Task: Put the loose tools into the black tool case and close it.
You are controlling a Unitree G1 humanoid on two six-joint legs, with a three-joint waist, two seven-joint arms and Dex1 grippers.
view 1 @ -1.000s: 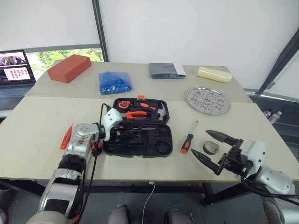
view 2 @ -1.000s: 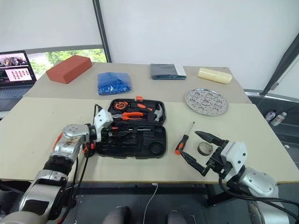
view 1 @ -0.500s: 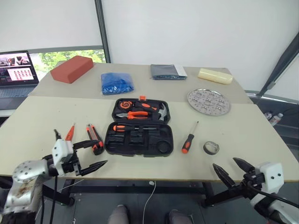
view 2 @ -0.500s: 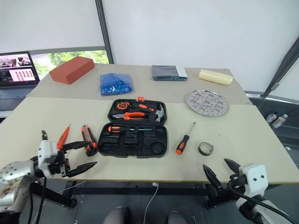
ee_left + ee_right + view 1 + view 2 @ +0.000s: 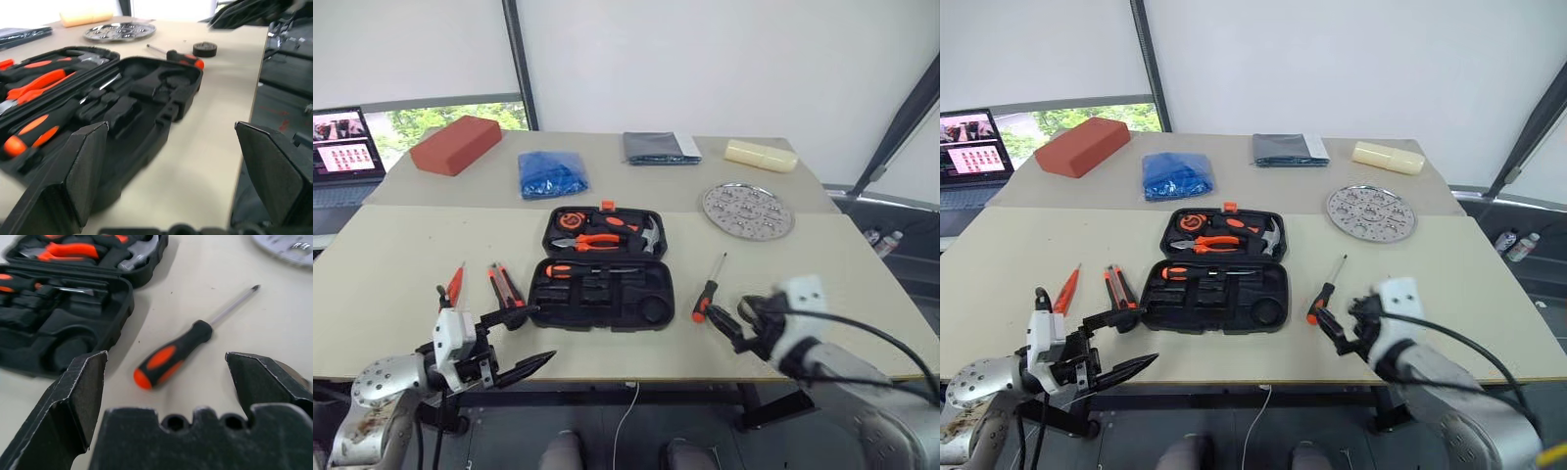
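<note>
The right gripper point(image 5: 164, 377), jaws wide open, is pointing at the screwdriver point(image 5: 173, 354) lying diagonally just ahead; the left gripper point(image 5: 514, 345), also open, is hovering farther away.

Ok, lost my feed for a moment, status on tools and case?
Left tool open, empty. Right tool open over loose screwdriver. Tool case open; utility knife, tester screwdriver still out. Nothing blocking.

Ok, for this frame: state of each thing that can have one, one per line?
Case: open, lying flat, one screwdriver seated in it.
Loose screwdriver: on the table right of the case, not yet packed.
Tape roll: on the table, out of the case.
Knife: on the table left of the case.
Tester: on the table, left of the knife.
Left gripper: open, empty.
Right gripper: open, empty, over the loose screwdriver.
</note>
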